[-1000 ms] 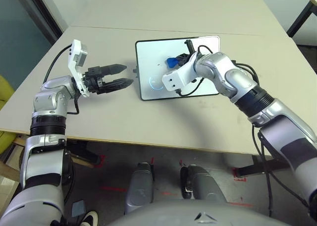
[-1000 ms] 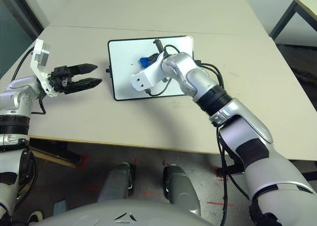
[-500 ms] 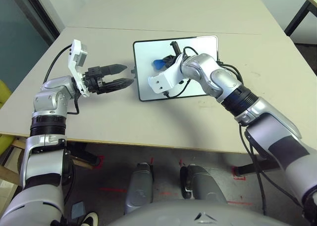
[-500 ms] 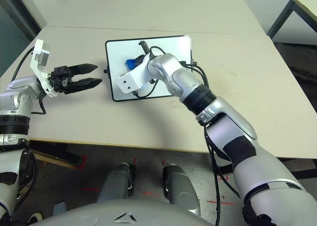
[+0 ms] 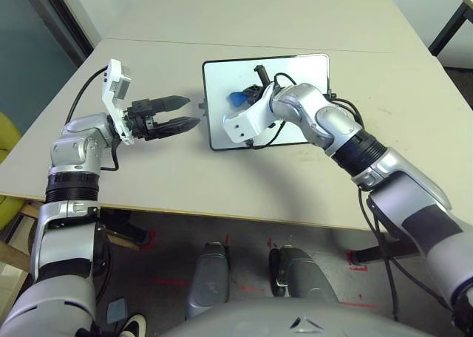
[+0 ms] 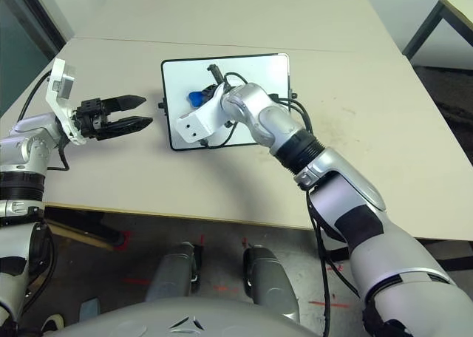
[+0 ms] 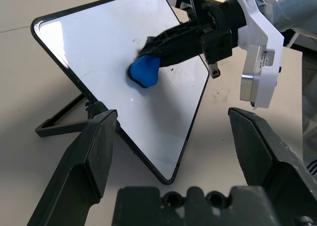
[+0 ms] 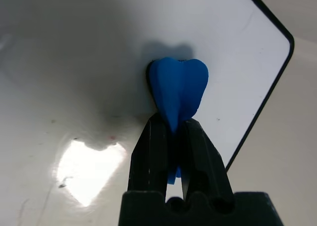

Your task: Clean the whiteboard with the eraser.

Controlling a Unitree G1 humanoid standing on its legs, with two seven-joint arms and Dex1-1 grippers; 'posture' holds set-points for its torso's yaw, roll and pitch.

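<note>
Left gripper (image 5: pixel 183 112) is hovering level over the table (image 5: pixel 185 182), jaws spread, holding nothing, just beside the board's left edge. Board (image 5: pixel 310 71) is propped up mid-table (faint specks on it). Right gripper (image 8: pixel 173 129) is pinching the blue eraser (image 8: pixel 178 89), pressing it against the board's left part.

A bright blue eraser (image 8: pixel 178 87) showed against the white board (image 7: pixel 99 52) — thin black frame — on a beige table (image 5: pixel 222 182); black fingers (image 8: pixel 153 151) held it, arms silver.
</note>
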